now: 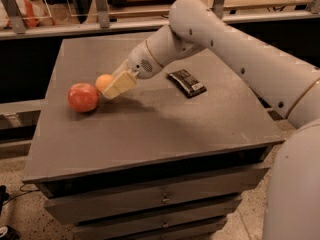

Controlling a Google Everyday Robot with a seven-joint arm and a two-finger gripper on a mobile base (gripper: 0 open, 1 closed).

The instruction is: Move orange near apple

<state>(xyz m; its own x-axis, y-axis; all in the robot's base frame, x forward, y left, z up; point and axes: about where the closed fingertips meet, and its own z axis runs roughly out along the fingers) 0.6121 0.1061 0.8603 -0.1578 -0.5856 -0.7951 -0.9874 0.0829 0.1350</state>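
The red apple [83, 97] sits on the grey table [150, 129] at the left. The small orange [103, 82] is just right of it, almost touching it, low at the tabletop. My gripper [114, 88] reaches in from the right and its pale fingers are closed around the orange, covering its right side. The white arm stretches from the right edge of the view across the table.
A dark snack packet [186, 82] lies on the table right of centre, in front of the arm. The table has drawers below its front edge. A rail and shelving run along the back.
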